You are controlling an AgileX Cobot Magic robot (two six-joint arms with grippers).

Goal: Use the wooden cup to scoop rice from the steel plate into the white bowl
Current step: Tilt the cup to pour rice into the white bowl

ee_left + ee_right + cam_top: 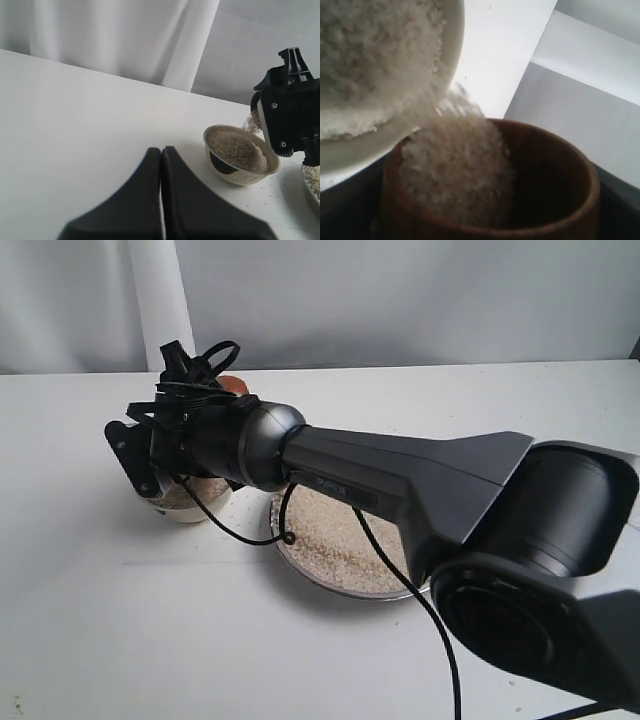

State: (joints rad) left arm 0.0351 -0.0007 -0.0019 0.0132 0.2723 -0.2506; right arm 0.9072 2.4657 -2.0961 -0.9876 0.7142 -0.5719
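My right gripper (185, 435) reaches across to the left and is shut on the wooden cup (560, 165), which it holds tipped over the white bowl (240, 172). Rice (455, 170) slides from the cup's mouth in a thick stream (247, 121) onto the heap of rice (235, 147) in the bowl. From outside, only a brown sliver of the cup (232, 384) shows behind the gripper. The steel plate (300, 565) lies to the right of the bowl (195, 505), under the arm, with a bed of rice (340, 540) in it. My left gripper (161, 150) is shut and empty, well short of the bowl.
The right arm's black body (420, 480) and its cable (400, 580) cover much of the plate. A white curtain (125, 40) hangs behind the white table (120, 620). A few loose grains (272, 192) lie beside the bowl.
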